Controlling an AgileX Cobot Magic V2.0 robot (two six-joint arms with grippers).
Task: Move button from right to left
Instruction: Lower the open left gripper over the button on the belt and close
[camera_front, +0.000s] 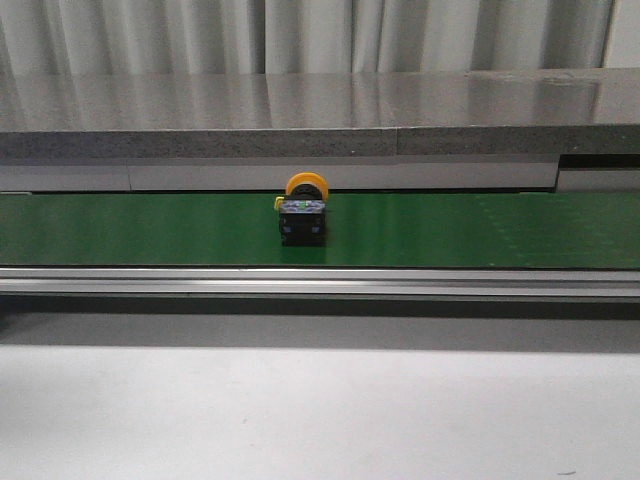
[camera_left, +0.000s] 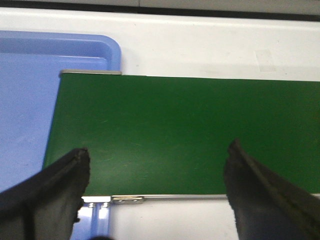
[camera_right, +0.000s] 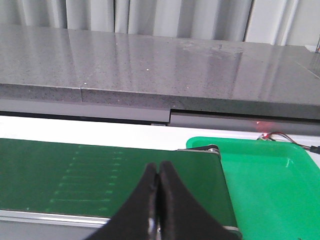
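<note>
Fingers (camera_left: 55, 192) of the left gripper (camera_left: 157, 192) stand spread wide in the left wrist view, two dark pads with bare green conveyor belt (camera_left: 190, 135) between them and nothing held; beneath that end of the belt a blue tray (camera_left: 25, 90) shows, its rim running beside the belt's metal edge; on the other arm, the right gripper (camera_right: 159, 200) has its two black fingers (camera_right: 142, 210) pressed together, tips meeting, with nothing between them; it hangs over the belt's other end, just beside a green tray (camera_right: 270, 185) that sits past the belt's roller; behind both runs a grey stone-like ledge (camera_right: 150, 65) with pale curtains beyond.

In the front view the button (camera_front: 302, 211) stands on the belt about midway along its visible length, around the middle of its width; its round yellow-orange cap faces away toward the ledge, the grey top with a small green mark sits above the black body; neither gripper is near it in that view, and neither wrist view shows it.
</note>
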